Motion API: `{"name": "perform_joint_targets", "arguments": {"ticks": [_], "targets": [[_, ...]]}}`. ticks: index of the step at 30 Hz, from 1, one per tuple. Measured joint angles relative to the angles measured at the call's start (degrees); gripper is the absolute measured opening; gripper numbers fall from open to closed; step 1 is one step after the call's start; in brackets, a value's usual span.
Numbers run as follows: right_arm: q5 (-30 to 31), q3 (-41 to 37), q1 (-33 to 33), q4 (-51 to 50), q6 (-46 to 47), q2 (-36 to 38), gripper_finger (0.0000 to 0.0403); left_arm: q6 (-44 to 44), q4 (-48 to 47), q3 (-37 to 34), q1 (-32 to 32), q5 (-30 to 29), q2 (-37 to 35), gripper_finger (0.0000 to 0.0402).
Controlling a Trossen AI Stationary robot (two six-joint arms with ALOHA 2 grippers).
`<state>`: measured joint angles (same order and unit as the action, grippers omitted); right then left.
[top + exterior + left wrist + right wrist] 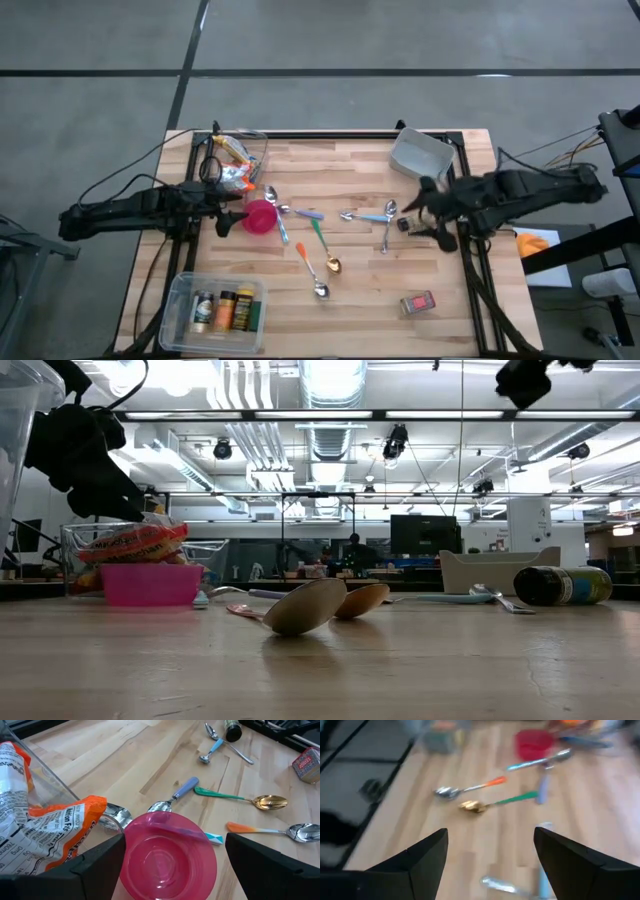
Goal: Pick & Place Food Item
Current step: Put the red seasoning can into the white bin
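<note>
An orange snack bag (pixel 60 827) lies in a clear bin (pixel 236 160) at the table's far left corner, part of it hanging over the bin's edge. A pink bowl (pixel 167 855) stands on the table in front of the bin. My left gripper (pixel 232 215) is open just left of the bowl, and in its wrist view its fingers stand on either side of the bowl without touching it. My right gripper (pixel 418 205) is open above the table's right side, with nothing between its fingers (pixel 425 852). A dark jar (pixel 405 224) lies on its side beneath the right gripper.
Several spoons (pixel 318 245) lie scattered across the middle of the table. A grey tray (pixel 420 150) sits at the far right. A clear box with small bottles (pixel 215 308) stands at the near left, and a small red box (pixel 418 302) at the near right.
</note>
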<state>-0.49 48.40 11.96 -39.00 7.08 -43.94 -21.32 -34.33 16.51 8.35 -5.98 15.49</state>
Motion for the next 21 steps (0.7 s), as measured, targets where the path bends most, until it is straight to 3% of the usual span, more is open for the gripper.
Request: {"name": "perform_joint_targets", "arguments": {"ticks": [7, 14, 21], "targets": [[1.1, 4.4, 15.6, -10.5, 14.9, -8.1, 0.0290, 0.0, 0.0, 0.0, 0.0, 0.0, 0.0, 0.0346], [11.1, 5.5, 30.1, -10.2, 23.9, -13.6, 0.0290, 0.0, 0.0, 0.0, 0.0, 0.0, 0.0, 0.0346], [12.2, 5.1, 37.5, -9.0, 37.1, -23.2, 0.0290, 0.0, 0.0, 0.0, 0.0, 0.0, 0.0, 0.0346]]}}
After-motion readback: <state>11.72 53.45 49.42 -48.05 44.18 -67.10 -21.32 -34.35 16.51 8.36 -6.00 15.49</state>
